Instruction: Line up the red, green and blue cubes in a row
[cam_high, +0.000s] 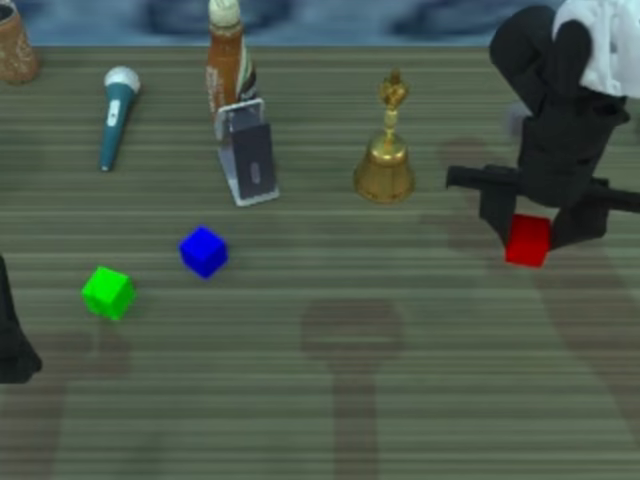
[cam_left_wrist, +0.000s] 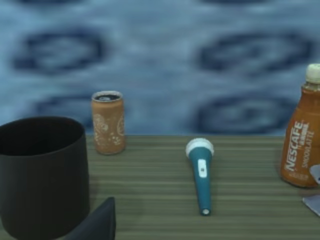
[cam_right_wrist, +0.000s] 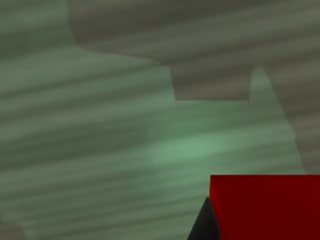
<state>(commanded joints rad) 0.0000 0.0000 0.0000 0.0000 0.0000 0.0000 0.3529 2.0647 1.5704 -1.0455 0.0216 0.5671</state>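
Striped grey-green surface (cam_high: 300, 420) meets a blue patterned backdrop. At three o'clock the red cube (cam_high: 527, 240) sits clamped in the right pincer (cam_high: 530, 232); blue cube (cam_high: 203, 251) and green cube (cam_high: 108, 292) lie near each other at nine o'clock. Beyond stand a brass bell (cam_high: 386, 150), a teal microphone (cam_high: 114, 115), and a bottle (cam_left_wrist: 302, 142) reading "NESCAFE SMOOVLATTE". Whether the parked left pincer (cam_high: 15, 345) is apart, I cannot tell.

Matte plain cubes (cam_high: 203, 251), a shiny brass-like bell (cam_high: 385, 165), on a wood-grained table (cam_high: 400, 400).
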